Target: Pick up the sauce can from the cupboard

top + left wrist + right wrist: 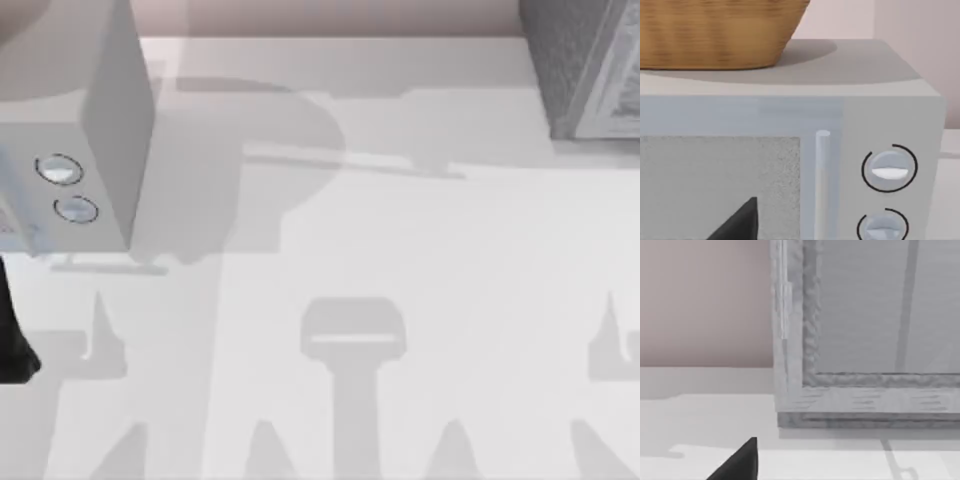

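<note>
Presently, from above, I note the cupboard (pixel 590 70) at the table's (pixel 400 250) far right corner, and the pale box with two dials (pixel 75 120) at the far left. My left arm shows as a dark shape (pixel 12 330) at the left edge. Its wrist view faces the pale box's door and upper dial (pixel 889 167), with a wicker basket (pixel 715 32) on top. My right wrist view faces the cupboard's framed front panel (pixel 880 310). One dark fingertip (pixel 740 462) shows per wrist view; I cannot tell either claw's opening or hold. I cannot locate the sauce can.
</note>
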Available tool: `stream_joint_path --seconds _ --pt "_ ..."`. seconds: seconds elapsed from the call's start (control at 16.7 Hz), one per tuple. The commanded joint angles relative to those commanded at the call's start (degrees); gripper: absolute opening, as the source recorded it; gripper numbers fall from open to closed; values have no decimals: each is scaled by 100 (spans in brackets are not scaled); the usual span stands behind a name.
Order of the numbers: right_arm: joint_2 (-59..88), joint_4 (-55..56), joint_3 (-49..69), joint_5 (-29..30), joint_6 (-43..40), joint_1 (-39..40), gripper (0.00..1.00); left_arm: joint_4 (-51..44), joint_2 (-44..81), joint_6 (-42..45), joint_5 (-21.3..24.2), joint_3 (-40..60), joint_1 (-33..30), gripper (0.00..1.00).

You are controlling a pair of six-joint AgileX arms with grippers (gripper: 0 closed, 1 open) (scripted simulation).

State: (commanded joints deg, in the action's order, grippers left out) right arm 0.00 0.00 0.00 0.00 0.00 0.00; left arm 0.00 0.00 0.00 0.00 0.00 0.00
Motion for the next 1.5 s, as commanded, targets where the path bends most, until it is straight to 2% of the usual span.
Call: stream_joint_path --seconds 0.24,0.54,1.5 --pt "112 -27 173 15 5 21 100 0 0 0 0 0 0 100" --pt "1055 -304 1466 154 24 161 100 0 0 0 0 0 0 100" --pt "6506 -2050 8515 970 73 898 100 0 0 0 0 0 0 100"
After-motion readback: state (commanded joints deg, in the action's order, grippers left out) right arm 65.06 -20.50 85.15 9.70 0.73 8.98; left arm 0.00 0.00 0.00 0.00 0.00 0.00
